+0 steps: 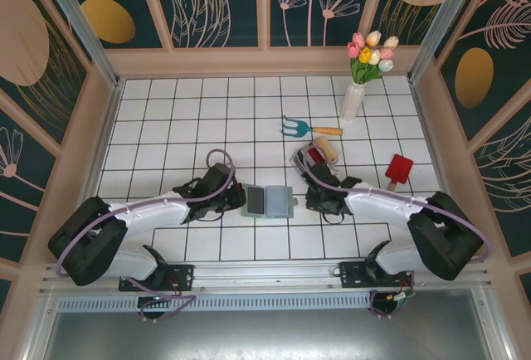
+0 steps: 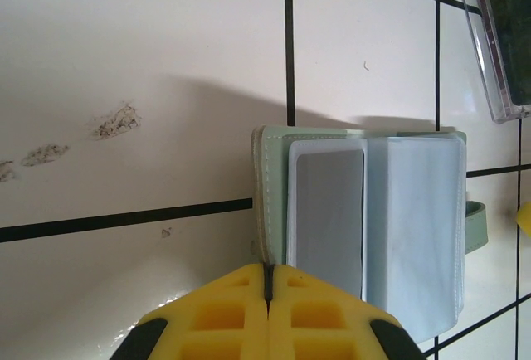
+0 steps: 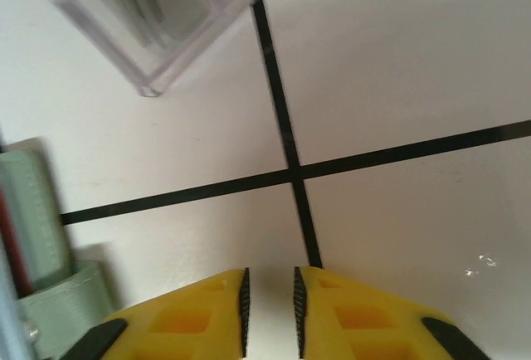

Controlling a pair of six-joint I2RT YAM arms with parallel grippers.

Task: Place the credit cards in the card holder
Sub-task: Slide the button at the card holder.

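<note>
Credit cards [image 1: 314, 158] sat loose in the clear tray [image 2: 479, 45], on the tiles just past the far right corner of the card holder [image 2: 271, 194]. The holder lay open and flat between the two arms, long axis running left to right in the top view, with its pale blue pockets facing up. One grey card [image 2: 330, 211] was already in the left pocket.

The right gripper [image 3: 270, 302] hovered low over bare tile just right of the holder, jaws a narrow slit apart with nothing between them. From it the tray lay ahead and a bit to the left, away from the arm bases, so the right arm was clearly the nearer one for a pickup. The cards looked stacked in the tray (exact orientation too blurred to call).

The left gripper [image 2: 267, 281] was clenched shut at the holder's left edge, seemingly pinning it down, though contact could not be confirmed. Next move likely turns on the right arm reaching left to the holder's right edge.
</note>
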